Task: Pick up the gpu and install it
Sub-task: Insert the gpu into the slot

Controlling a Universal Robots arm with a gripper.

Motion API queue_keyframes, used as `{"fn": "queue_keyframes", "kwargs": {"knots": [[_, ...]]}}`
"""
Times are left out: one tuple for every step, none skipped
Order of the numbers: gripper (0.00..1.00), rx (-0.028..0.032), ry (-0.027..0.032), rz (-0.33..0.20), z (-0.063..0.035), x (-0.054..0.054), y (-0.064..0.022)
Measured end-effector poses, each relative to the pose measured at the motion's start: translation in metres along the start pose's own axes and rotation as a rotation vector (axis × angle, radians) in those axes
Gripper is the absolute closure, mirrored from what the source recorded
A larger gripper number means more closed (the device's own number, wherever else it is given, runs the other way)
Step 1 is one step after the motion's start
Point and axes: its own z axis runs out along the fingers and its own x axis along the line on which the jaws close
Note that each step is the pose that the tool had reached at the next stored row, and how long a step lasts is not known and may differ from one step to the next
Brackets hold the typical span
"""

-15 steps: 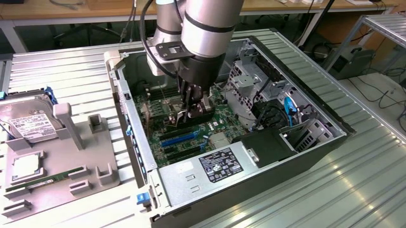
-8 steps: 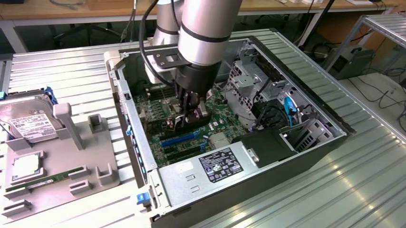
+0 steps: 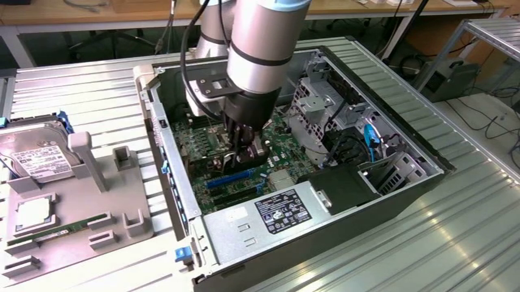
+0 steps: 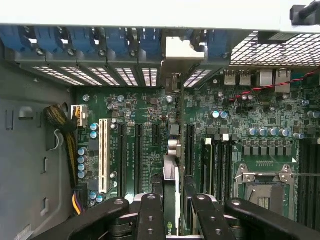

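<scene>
Gripper [image 4: 172, 212] fingers [image 4: 150, 215] pinch the gpu [image 4: 170, 187] edge-on, held upright inside the open computer case [image 3: 406, 131] just above the motherboard [image 4: 240, 125]; whether it touches a slot is hard to tell. A logo on the card is too blurred to read. Nearby are a white slot [image 4: 103, 155], a power supply [image 3: 281, 213] with a printed label, and a hard drive [image 3: 36, 155] on the tabletop [image 3: 81, 91]. The arm [image 3: 260, 42] reaches steeply down.

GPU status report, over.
Gripper shut on gpu, edge-on inside the open case. Card stands above the motherboard slots. No obstruction seen.
</scene>
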Motion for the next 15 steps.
{"fn": "queue_keyframes", "kwargs": {"knots": [[0.74, 0.0, 0.0, -0.001, 0.0019, 0.0, -0.0001], [0.74, -0.0001, 0.0001, -0.002, 0.0037, 0.0, -0.0002], [0.74, -0.0001, 0.0002, -0.003, 0.0055, 0.0, -0.0003], [0.74, 0.0, 0.0003, -0.004, 0.0086, 0.0, -0.0004], [0.74, 0.0002, 0.0003, -0.004, 0.0122, 0.0, -0.0006], [0.74, 0.0004, 0.0003, -0.004, 0.0143, 0.0, -0.0006], [0.74, 0.0005, 0.0003, -0.004, 0.0152, 0.0, -0.0006], [0.74, 0.0004, 0.0002, -0.004, 0.0166, 0.0, 0.0002], [0.74, 0.0005, -0.0001, -0.004, 0.0187, 0.0, 0.0007], [0.74, 0.0005, -0.0039, -0.004, 0.0202, 0.0, 0.0007], [0.74, 0.0006, -0.0133, -0.005, 0.0205, 0.0, 0.0007], [0.74, 0.0013, -0.0441, -0.006, 0.0205, 0.0, 0.0007], [0.74, 0.0014, -0.0443, -0.006, 0.0207, 0.0, 0.0006], [0.74, 0.0014, -0.0445, -0.006, 0.0207, 0.0, 0.0006], [0.74, 0.0015, -0.0446, -0.006, 0.0208, 0.002, 0.0008]]}}
